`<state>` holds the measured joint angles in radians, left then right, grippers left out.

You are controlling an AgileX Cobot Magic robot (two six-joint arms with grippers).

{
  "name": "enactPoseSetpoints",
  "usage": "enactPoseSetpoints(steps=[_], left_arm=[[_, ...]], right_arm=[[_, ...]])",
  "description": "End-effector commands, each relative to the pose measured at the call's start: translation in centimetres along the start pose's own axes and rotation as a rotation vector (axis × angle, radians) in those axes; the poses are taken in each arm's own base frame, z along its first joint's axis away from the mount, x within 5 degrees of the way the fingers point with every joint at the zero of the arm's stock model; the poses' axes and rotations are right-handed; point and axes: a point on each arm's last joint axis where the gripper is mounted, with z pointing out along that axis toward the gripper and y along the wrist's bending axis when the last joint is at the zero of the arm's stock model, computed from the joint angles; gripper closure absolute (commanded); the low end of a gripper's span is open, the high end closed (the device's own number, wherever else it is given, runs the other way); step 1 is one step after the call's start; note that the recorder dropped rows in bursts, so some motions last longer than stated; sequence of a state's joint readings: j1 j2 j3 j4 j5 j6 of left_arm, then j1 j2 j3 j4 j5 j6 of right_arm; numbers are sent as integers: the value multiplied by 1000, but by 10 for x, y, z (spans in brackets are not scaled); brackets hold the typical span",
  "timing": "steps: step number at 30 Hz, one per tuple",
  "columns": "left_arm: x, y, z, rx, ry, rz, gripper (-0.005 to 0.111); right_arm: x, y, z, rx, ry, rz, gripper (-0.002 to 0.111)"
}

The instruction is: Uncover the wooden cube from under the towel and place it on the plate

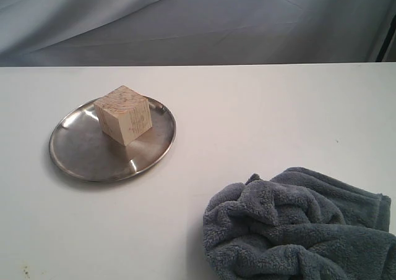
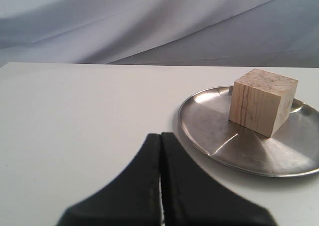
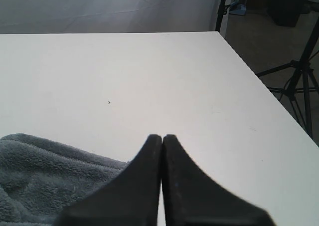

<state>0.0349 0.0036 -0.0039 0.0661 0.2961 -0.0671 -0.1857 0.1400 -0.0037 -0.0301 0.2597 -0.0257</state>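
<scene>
The towel (image 1: 297, 227) lies crumpled at the near right of the white worktop (image 1: 247, 119), well apart from the plate (image 1: 80, 150) on the left. The cube (image 1: 124, 115) sits on the plate, toward its far side, one corner turned to the front and nothing covering it. The left claw (image 2: 160, 137) is pressed together and empty above the table, back from the plate, and the right claw (image 3: 162, 137) is likewise pressed together, holding nothing, also held above the table.
</scene>
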Motion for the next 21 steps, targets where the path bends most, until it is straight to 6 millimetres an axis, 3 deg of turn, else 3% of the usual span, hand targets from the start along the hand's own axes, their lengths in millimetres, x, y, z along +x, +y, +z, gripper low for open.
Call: enactPoseSetpoints(steps=[1, 21], left_arm=[[0, 0, 0, 5, -10, 3, 107], [0, 0, 0, 5, -10, 3, 107]], right_arm=[[1, 1, 0, -8, -3, -21, 108], [0, 8, -1, -122, -14, -54, 108]])
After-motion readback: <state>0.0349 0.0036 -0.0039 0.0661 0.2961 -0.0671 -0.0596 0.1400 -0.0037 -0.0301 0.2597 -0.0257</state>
